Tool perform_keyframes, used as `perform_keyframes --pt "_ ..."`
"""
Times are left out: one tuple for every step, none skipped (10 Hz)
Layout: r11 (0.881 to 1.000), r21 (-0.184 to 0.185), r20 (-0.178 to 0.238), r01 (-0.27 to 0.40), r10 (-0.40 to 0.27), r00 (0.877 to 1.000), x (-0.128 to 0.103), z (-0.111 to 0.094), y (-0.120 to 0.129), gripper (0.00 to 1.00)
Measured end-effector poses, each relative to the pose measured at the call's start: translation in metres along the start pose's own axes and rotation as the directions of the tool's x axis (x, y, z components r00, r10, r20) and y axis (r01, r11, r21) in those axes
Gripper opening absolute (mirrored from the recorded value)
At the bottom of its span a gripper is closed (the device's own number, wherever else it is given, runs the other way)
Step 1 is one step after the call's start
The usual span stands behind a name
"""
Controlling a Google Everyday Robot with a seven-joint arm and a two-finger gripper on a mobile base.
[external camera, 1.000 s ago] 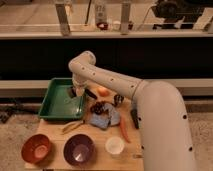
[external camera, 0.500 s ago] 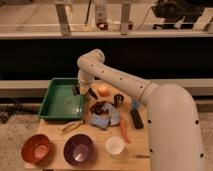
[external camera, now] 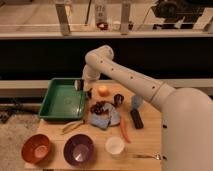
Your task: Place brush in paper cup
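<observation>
Gripper [external camera: 83,88] is up over the right edge of the green tray [external camera: 50,104], clenched on what looks like the brush [external camera: 77,85], with a pale bit and a dark bit poking out. The white paper cup [external camera: 114,145] sits well apart at the table's front, just right of the purple bowl [external camera: 79,149].

Whether the closed end effector [external camera: 82,86] at the right rim of the green tray [external camera: 61,100] holds anything is unclear.
</observation>
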Motion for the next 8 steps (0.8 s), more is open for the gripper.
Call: perform_keyframes --pt "1.0 0.003 -0.003 -0.007 0.007 1.0 0.002 -0.005 0.002 0.0" --pt "1.0 0.002 -0.011 -0.019 0.019 1.0 0.006 -0.009 0.005 0.0" --pt "0.999 0.006 -0.024 -0.033 0.033 0.999 0.012 -0.019 0.009 0.0" --pt "0.999 0.012 -0.036 -0.044 0.044 0.998 0.018 -0.029 0.011 0.0" --pt "0.999 0.013 -0.038 -0.051 0.051 0.998 0.018 -0.037 0.012 0.0" --pt "0.998 0.008 -0.041 -0.056 0.057 0.998 0.018 -0.045 0.014 0.0" --pt "0.998 0.001 -0.04 -0.066 0.066 0.997 0.02 -0.052 0.016 0.0" --pt "0.997 -0.008 -0.037 -0.078 0.077 0.996 0.023 -0.056 0.019 0.0"
